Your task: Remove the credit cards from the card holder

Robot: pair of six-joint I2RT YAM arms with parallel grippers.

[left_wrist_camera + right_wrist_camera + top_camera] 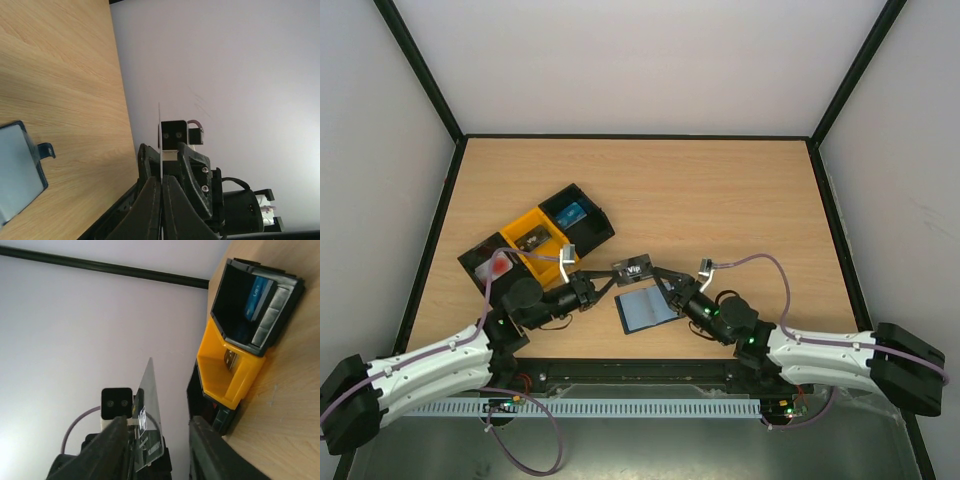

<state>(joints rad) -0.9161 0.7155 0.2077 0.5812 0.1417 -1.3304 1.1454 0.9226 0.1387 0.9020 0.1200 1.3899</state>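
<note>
The card holder (645, 309) lies open on the table, its grey-blue panels facing up; the left wrist view shows it at the left edge (17, 172). Just above it hangs a dark patterned credit card (635, 268) marked VIP, held between the two grippers. My left gripper (608, 279) is shut on it; in the left wrist view (161, 181) the card shows edge-on (160, 125). My right gripper (660, 279) faces it from the right. Its jaws (159, 424) stand apart, with the card (150, 400) beside the left finger.
Three box trays stand in a row behind the left arm. The far black tray (595, 228) holds a blue card (571, 212), the yellow tray (542, 262) a dark item, and the near black tray (472, 262) a white card with a red mark (500, 266).
</note>
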